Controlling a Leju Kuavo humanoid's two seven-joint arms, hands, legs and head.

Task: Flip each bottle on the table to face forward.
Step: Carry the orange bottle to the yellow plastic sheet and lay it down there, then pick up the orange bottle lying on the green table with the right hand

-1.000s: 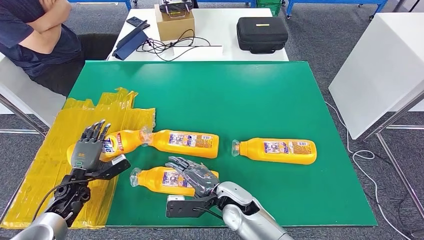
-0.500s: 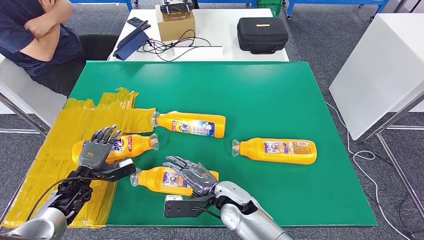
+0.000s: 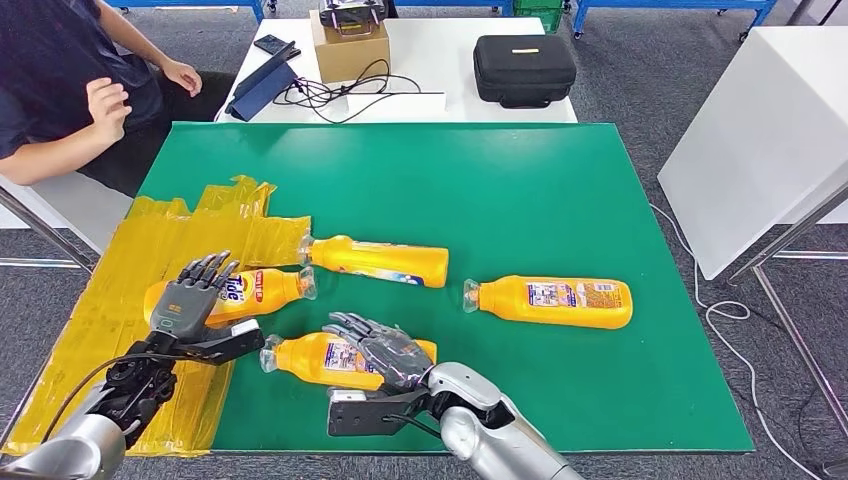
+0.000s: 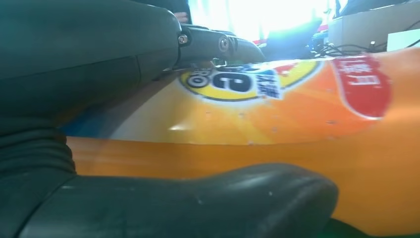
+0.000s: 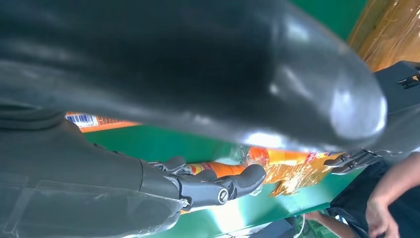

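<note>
Left hand (image 3: 190,297) resting spread on the leftmost bottle (image 3: 262,287) over yellow tape (image 3: 120,270), right hand (image 3: 385,350) hovering spread above the nearest bottle (image 3: 315,359), two more bottles (image 3: 380,260) (image 3: 550,301) lying on the green worktop (image 3: 520,190)

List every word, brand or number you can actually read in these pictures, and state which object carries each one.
"RO" to the left of a large "e": logo on the left bottle under the left hand, left wrist view; the white characters on its red badge are too blurred.
Back labels on the right bottle and the bottle under the right hand: too small.
Middle bottle: unreadable.
</note>
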